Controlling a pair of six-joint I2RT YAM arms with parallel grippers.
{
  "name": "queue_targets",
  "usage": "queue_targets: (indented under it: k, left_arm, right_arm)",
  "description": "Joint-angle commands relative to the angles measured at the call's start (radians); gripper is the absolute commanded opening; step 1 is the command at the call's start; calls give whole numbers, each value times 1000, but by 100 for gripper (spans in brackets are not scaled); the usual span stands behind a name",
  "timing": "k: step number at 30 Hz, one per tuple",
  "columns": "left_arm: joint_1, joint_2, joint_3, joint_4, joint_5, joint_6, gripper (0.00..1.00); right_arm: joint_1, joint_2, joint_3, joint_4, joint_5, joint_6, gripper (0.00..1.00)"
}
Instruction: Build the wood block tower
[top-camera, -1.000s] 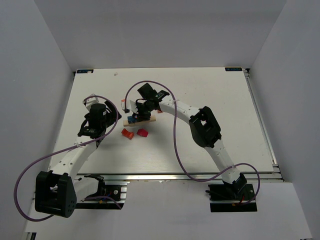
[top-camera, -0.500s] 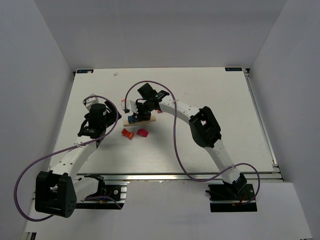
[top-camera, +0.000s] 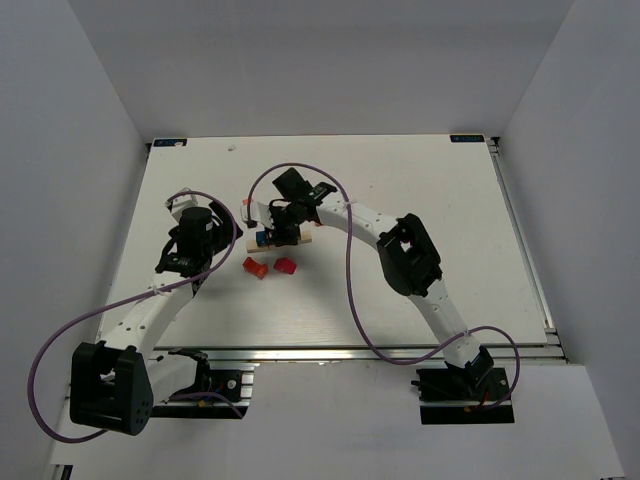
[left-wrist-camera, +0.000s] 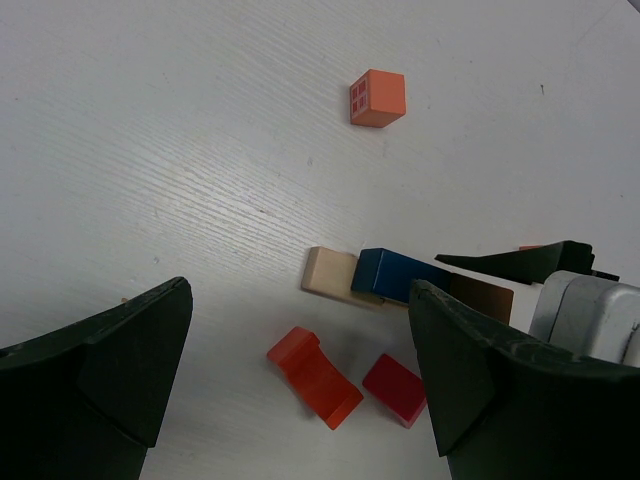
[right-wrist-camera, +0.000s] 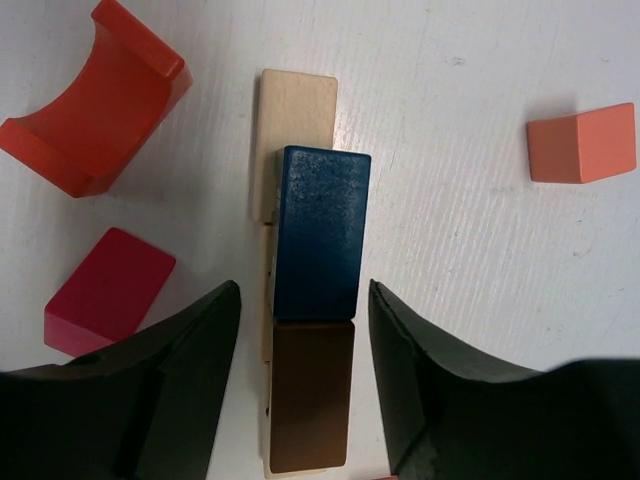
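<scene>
The wood block tower (top-camera: 268, 240) is a pale tan base (right-wrist-camera: 297, 110) with a blue block (right-wrist-camera: 320, 230) and a brown block (right-wrist-camera: 310, 395) lying end to end on it. My right gripper (right-wrist-camera: 305, 370) is open, with one finger on each side of the brown block and not touching it; it shows in the top view (top-camera: 284, 224). My left gripper (left-wrist-camera: 300, 400) is open and empty, off to the left of an orange arch block (left-wrist-camera: 315, 375) and a red block (left-wrist-camera: 395, 388). The tower also shows in the left wrist view (left-wrist-camera: 400, 275).
A loose salmon cube (right-wrist-camera: 582, 143) lies on the table beyond the tower, and it shows in the left wrist view (left-wrist-camera: 378, 97). The orange arch (top-camera: 255, 267) and red block (top-camera: 286, 266) lie just in front of the tower. The right arm's purple cable loops above the tower.
The right wrist has shifted very slightly over the tower. The blocks and the left arm have not moved.
</scene>
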Motion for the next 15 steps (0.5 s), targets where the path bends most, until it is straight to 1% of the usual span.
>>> queue_targets:
  k: [1,3,4,6,7,10,15]
  left_arm:
    - [3,-20,-5,12,-12,0,98]
    - [3,-20,-5,12,-12,0,98]
    - [3,-20,-5,12,-10,0,98]
    - [3,-22,-5,12,-7,0,98]
    - [3,-22,-5,12,-9,-2,98]
    - [3,-25,-1,6,-7,-5,98]
    - [3,-46,9,-2,11,-15,98]
  right_arm:
    - [8,-27,-5,23,-8,-17,61]
    - [10,-33,-16,27,-10,-22,64]
    - [10,-35,-18,27,-10,-22,68]
    - [10,-41,-19,30,-12,-29,73]
    - [10,-48,-21,30,-13,-31,80]
    - [10,-77,-45,49,-22,-51,89]
    - [10,-156,-137,153,-30,-55,89]
